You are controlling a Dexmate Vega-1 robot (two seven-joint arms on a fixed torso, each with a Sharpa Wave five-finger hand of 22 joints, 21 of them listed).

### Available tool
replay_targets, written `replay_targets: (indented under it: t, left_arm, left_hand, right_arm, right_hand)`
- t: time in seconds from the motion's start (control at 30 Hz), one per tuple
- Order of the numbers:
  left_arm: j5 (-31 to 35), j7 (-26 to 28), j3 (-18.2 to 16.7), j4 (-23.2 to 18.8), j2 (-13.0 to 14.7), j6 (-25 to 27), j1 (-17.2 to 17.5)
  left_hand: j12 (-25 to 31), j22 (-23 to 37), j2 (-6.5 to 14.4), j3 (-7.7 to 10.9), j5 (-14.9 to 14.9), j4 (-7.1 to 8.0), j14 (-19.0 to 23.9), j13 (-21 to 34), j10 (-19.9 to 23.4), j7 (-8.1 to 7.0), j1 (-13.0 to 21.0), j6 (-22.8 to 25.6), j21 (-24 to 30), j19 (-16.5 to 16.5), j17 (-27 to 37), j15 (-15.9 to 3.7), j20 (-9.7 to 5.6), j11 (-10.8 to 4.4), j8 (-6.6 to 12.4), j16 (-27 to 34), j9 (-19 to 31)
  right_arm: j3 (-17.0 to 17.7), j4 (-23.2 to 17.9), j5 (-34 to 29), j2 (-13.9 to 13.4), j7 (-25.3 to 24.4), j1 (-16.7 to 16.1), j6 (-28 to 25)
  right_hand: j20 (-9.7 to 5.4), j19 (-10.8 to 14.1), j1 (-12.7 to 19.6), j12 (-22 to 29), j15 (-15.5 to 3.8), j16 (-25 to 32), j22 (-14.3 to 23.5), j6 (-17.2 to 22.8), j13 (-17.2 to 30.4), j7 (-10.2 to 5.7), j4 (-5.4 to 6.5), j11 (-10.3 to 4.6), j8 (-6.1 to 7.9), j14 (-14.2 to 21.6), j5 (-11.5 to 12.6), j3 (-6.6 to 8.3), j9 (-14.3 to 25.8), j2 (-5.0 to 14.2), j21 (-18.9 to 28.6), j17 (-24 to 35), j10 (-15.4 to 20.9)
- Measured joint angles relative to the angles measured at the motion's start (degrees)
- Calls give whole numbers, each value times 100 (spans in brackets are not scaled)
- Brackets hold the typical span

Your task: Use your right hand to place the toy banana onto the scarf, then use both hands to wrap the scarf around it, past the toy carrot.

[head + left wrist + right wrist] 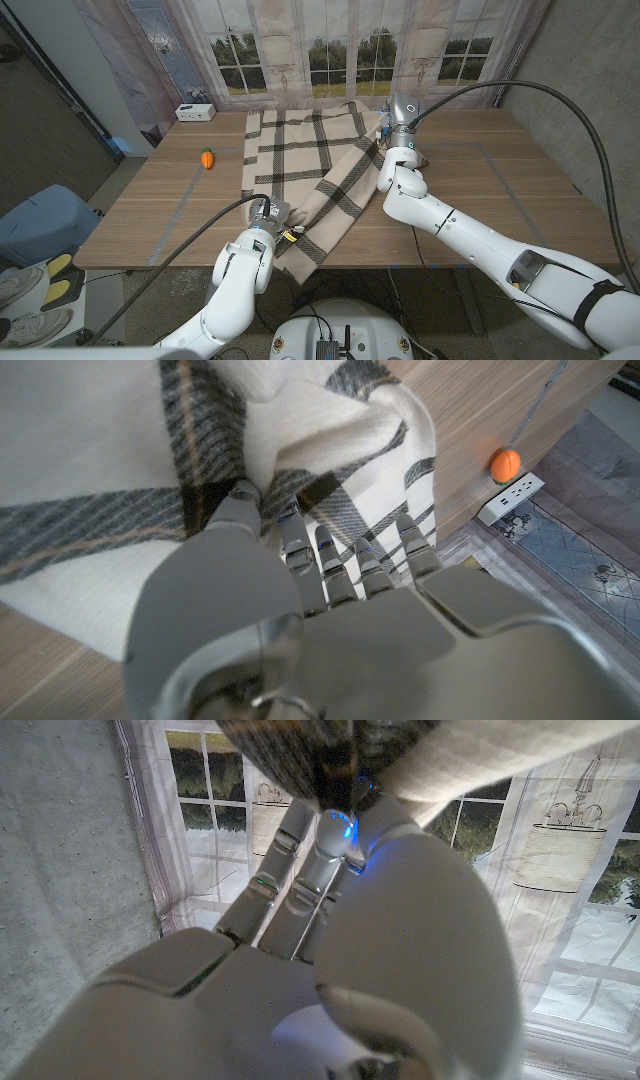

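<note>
One wooden bench [480,190] is seen, with one cream scarf [300,160] crossed by dark plaid stripes laid on it. One orange toy carrot [207,158] is counted on the bench, apart from the scarf. One white power strip [197,112] is seen by the far edge. Two robot hands are counted: one left hand [268,215] and one right hand [398,128], both at the scarf.

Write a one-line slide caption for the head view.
Right hand grips the plaid scarf, left hand is closing at it; toy carrot lies apart.
</note>
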Motion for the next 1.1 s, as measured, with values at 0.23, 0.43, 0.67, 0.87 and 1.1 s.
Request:
replay_targets:
  t: [0.23,0.43,0.67,0.87,1.1]
  left_arm:
    - [326,831,-48,397,-326,338,234]
    - [176,1693,-228,375,-457,561,482]
    - [-193,2103,-528,-89,-294,529,720]
    - [-423,2084,-793,-552,-82,358,873]
    - [-351,1933,-1029,-977,9,190,1033]
  left_hand:
    - [20,3,158,171,-15,76,316,1,268,56,212,39,80,194,5,-46,-95,-91,44,29,163]
    - [-107,31,345,316,56,207,316,35,110,152,183,-313,81,214,44,-46,-115,23,111,-1,409]
    - [-346,82,458,549,113,376,11,91,-272,31,71,-926,113,211,120,-10,-117,69,356,-89,846]
    - [-438,83,532,746,65,573,-202,146,-514,54,-4,-1335,125,128,176,116,-156,155,520,-88,1182]
    - [-460,111,555,907,33,733,-312,177,-647,48,-28,-1622,138,128,218,190,-156,224,657,-88,1443]
  right_arm:
    - [-1,18,-13,-6,25,0,25]
    - [11,-8,-51,-5,17,-39,-7]
    - [186,-146,-38,-4,-157,-249,-119]
    - [396,-313,74,-25,-375,-521,-192]
    - [711,-597,233,-87,-696,-927,-228]
  right_hand:
    - [-11,-10,-8,-21,0,22,-27,0,0,0,-23,-7,-20,0,0,23,0,7,44,0,9]
    - [-11,-10,-9,-43,0,22,-26,10,1,-10,-1,21,-47,1,0,46,3,9,44,0,37]
    - [21,-41,-14,-65,0,22,-26,10,1,-10,-1,22,-48,1,0,46,3,14,82,0,37]
    - [0,-62,-14,-75,0,22,-26,9,2,-10,-25,22,-48,1,0,70,2,13,88,0,36]
    - [0,-61,-14,-91,0,22,-25,9,6,-11,-2,23,-48,1,0,93,2,13,128,-1,36]
